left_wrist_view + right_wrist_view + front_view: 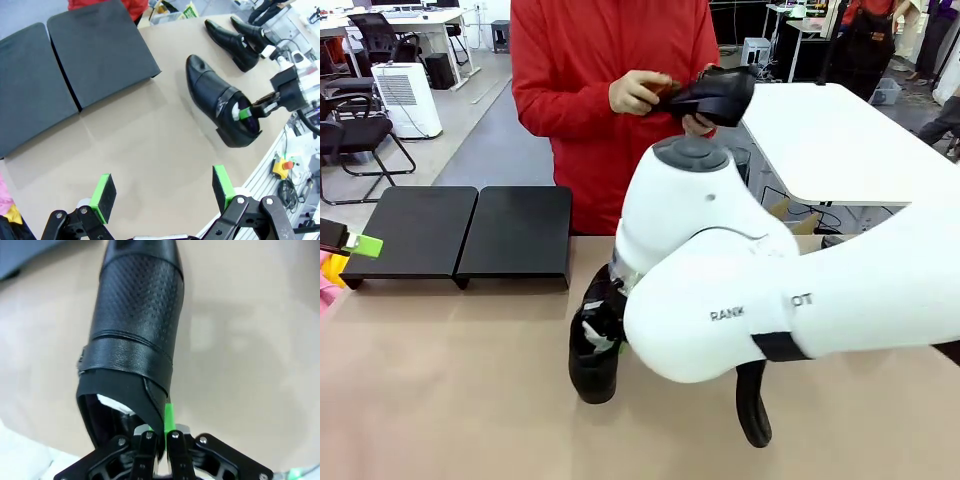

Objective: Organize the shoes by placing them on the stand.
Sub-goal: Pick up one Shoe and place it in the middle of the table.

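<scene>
A glossy black shoe (135, 330) hangs just over the tan table, and my right gripper (162, 432) is shut on the side wall of its heel opening. The same shoe (220, 102) is right of the stand (75, 65), a low black rack of two flat platforms with bare tops. In the front view that shoe (592, 350) sits under my big white right arm, near the table's front. Two more shoes (230, 40) lie side by side farther off. A person in red holds another shoe (720, 95) in both hands. My left gripper (162, 187) hangs open over bare table.
The stand (470, 232) stands at the table's far left edge, in front of the person. My left gripper's green pad (362, 244) shows at the picture's left edge. A white table (840, 140) and office chairs stand behind.
</scene>
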Tool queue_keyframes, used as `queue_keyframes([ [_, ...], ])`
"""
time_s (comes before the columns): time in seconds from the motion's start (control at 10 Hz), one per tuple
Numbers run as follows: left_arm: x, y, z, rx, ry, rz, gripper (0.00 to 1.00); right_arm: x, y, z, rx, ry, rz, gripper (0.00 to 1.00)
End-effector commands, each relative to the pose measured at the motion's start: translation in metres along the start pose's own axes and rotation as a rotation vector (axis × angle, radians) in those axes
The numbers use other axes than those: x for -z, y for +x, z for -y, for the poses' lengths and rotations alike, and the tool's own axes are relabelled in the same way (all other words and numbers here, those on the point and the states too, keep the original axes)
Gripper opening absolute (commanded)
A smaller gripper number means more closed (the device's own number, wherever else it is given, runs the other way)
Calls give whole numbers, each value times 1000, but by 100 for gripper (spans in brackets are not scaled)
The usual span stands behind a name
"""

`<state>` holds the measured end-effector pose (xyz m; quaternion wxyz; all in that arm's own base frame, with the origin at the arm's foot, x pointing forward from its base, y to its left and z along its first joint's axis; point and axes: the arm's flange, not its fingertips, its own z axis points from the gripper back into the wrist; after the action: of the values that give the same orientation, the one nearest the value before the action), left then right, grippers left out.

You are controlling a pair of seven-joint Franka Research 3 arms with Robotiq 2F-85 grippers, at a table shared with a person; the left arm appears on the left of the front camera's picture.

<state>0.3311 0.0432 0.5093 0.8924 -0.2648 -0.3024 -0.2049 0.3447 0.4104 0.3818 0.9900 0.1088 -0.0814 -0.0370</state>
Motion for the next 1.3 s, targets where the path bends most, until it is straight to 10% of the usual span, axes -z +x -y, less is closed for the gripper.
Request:
queue_keyframes([
  [0.0, 0, 1, -1, 9, -19, 10, 100, 11, 9, -20, -38, 11, 6, 0],
  [0.3, 0, 1, -1, 9, -19, 10, 100, 42, 5, -29, -40, 2, -27, 4],
  [0.9, 0, 1, -1, 9, -19, 10, 100, 34, 11, -10, 73, -19, -82, 100],
  [1.2, 0, 1, -1, 9, -19, 10, 100, -7, 14, 11, 135, 77, -147, 100],
])
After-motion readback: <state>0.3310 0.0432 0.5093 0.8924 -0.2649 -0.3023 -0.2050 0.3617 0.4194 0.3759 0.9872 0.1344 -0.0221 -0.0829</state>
